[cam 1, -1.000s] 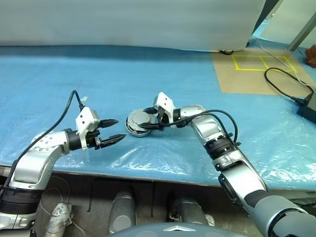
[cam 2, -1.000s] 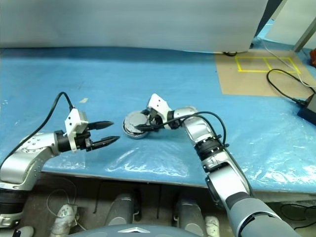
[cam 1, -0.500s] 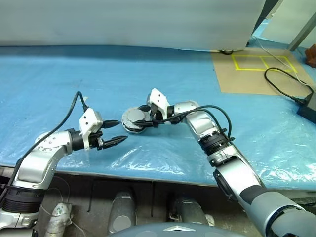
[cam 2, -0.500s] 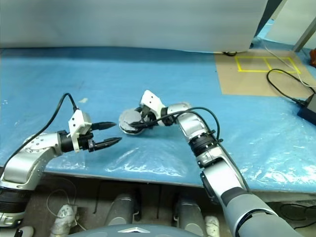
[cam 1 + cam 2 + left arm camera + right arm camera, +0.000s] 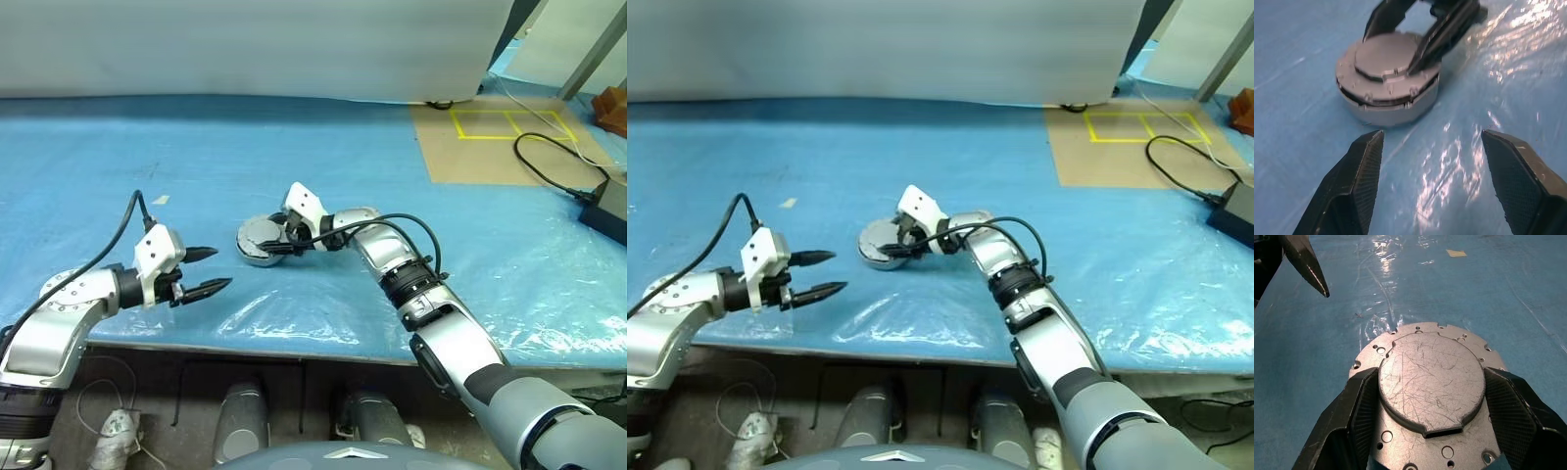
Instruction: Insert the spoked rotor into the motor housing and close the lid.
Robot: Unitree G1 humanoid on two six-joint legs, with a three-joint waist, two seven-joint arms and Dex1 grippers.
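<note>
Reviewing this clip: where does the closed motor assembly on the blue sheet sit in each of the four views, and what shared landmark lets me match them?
Left eye view: motor housing, centre-left, at the right claw.
Right eye view: centre-left.
Left wrist view: upper middle, beyond the left claw.
Right wrist view: lower centre.
Shared landmark: the right claw's black fingers flanking the raised top disc.

table: blue sheet (image 5: 294,147) | wall: white (image 5: 245,39) | brown card: yellow tape (image 5: 509,122)
</note>
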